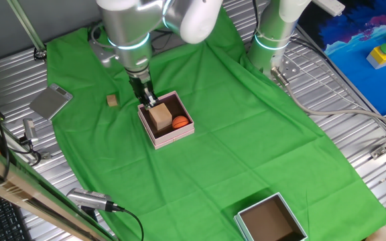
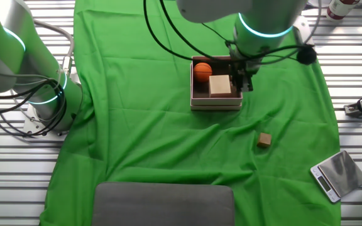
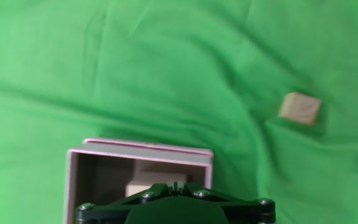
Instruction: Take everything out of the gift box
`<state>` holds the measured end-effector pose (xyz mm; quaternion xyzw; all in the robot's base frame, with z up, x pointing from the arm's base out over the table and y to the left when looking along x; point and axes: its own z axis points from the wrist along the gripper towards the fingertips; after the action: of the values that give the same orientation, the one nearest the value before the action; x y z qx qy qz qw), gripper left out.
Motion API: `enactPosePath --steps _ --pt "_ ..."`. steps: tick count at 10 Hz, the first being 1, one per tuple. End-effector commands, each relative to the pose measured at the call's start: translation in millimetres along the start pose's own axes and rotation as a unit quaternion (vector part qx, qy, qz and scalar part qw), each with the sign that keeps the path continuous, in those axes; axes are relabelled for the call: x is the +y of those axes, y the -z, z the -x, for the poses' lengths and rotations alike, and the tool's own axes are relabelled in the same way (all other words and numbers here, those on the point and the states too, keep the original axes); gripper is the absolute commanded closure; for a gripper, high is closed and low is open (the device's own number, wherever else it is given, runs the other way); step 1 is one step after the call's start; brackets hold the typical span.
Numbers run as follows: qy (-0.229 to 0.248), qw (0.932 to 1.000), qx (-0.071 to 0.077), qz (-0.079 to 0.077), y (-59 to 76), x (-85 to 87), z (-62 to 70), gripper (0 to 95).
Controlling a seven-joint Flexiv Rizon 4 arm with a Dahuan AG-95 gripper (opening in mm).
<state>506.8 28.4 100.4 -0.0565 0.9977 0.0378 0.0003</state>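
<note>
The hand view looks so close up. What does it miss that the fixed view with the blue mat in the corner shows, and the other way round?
Only the fixed view shows the small orange ball in the pale pink square gift box, the larger teal-grey box near the cloth's front edge, and the black two-finger gripper down at the tan wooden cube.

Only the hand view looks almost straight down on the box.

Both show the pink box, the tan cube inside, the small brown wooden block lying apart, and the green cloth.

Pink gift box [image 1: 167, 120] on green cloth [image 1: 246, 134], end effector [image 1: 150, 102] at tan cube [image 1: 160, 117], orange ball [image 1: 180, 122] beside it
</note>
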Motion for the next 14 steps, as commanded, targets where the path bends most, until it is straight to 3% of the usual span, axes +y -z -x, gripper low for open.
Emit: enactPosePath --steps 1,4,9,12,14 --pt "0.002 1.0 -0.001 0.004 -2.0 -0.3 -2.1 95.0" --pt "-0.017 0.9998 0.001 0.004 -6.8 -0.3 -5.0 95.0" --pt "-0.006 1.0 0.0 -0.004 -6.4 -0.5 -5.1 95.0" --pt "-0.002 1.0 0.008 -0.004 -5.9 -1.2 -5.2 95.0" --pt "-0.008 1.0 0.002 0.0 -5.9 -1.2 -5.2 95.0"
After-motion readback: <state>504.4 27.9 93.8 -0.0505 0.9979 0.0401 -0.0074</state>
